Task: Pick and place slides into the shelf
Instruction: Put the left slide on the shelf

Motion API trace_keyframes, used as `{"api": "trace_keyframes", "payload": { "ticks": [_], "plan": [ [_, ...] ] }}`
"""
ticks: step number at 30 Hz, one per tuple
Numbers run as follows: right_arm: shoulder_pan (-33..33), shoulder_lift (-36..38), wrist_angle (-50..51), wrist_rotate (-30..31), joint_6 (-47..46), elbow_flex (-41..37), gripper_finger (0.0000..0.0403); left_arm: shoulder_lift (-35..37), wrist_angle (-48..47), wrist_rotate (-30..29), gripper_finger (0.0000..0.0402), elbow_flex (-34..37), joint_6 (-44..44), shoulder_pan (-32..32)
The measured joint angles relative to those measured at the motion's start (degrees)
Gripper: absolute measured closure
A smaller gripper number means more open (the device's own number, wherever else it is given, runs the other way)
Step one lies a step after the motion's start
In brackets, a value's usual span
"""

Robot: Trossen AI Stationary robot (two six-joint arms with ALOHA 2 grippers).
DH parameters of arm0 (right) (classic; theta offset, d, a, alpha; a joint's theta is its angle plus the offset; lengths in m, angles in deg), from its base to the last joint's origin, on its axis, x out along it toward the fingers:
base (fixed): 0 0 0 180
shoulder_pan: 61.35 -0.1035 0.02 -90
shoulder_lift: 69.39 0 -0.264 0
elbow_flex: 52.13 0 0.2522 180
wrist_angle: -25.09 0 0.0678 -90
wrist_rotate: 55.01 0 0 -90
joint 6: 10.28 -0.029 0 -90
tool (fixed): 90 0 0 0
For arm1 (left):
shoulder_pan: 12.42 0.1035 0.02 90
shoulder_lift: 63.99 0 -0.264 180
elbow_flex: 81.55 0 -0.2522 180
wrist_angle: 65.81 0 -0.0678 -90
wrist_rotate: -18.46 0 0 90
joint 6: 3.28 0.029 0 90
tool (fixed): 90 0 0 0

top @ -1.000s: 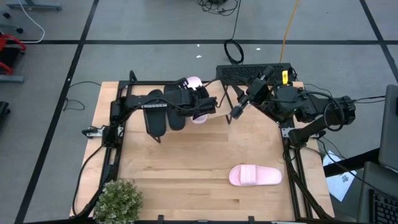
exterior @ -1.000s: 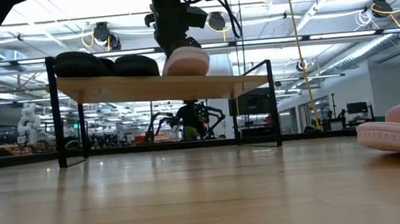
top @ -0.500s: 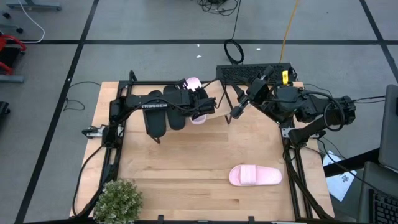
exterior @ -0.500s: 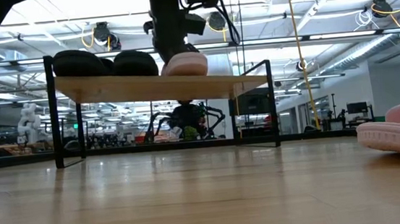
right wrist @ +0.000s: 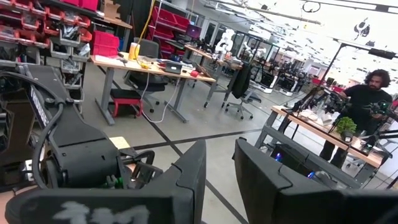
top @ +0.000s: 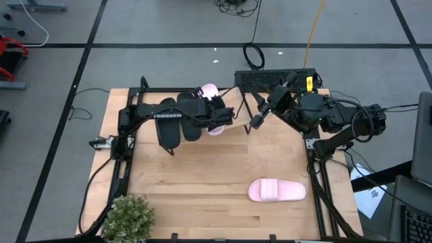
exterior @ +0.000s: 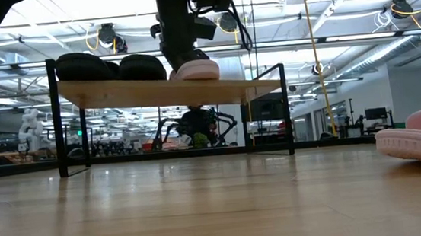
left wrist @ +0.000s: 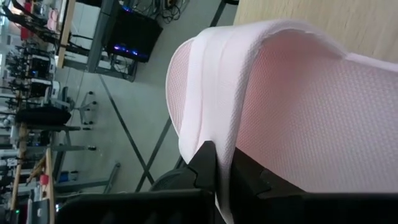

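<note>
My left gripper (top: 217, 120) is over the shelf (exterior: 116, 92) at the table's far side, shut on a pale pink slide (exterior: 196, 71) whose sole lies on the wooden plank. Two black slides (top: 179, 127) sit on the plank next to it, toward the table's left (exterior: 107, 68). The second pink slide (top: 277, 190) lies flat on the table near the right near corner, also in the low view (exterior: 419, 142). My right gripper (top: 256, 121) hangs open, just right of the shelf and touching nothing. My left gripper pinches a thin pink wall of the slide (left wrist: 224, 186) between its two fingers (left wrist: 205, 163), one on the smooth outer side and one on the textured inner side. It comes at the slide from above. The slide's sole lies on the shelf plank.
A potted plant (top: 128, 216) stands at the table's near left corner. A black frame (top: 125, 135) runs along both sides of the table. A black box (top: 270, 77) lies past the far edge. Bare wood (top: 196, 182) spreads between shelf and near edge. A person (right wrist: 373, 93) is far back in the room.
My left gripper has moved down with the pink slide. The slide, held tilted just above the plank a second ago, now lies lower and flatter on the shelf top beside the black slides. The right arm has kept still.
</note>
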Motion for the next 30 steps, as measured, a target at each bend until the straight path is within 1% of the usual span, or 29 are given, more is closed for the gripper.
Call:
{"api": "trace_keyframes", "payload": {
  "ticks": [4,13,22,27,30],
  "plan": [
    [0.0,0.0,0.0,0.0,0.0,0.0,0.033,0.8,-0.5,0.6,0.0367,0.1,-0.3,-0.1],
    [0.0,0.0,0.0,0.0,-0.2,0.0,0.033,2.1,-1.1,1.5,0.0318,0.1,-0.8,-0.2],
    [0.0,0.0,0.0,0.0,-0.2,0.0,0.033,2.2,-0.9,0.5,0.0293,0.1,-1.3,-0.9],
    [0.0,0.0,0.1,0.0,-0.2,0.0,0.033,5.6,1.4,-0.4,0.0289,0.0,0.6,-2.2],
    [0.0,0.0,0.2,0.1,0.1,0.0,0.033,9.4,3.9,-0.7,0.0289,0.0,2.3,-3.0]
  ]
}}
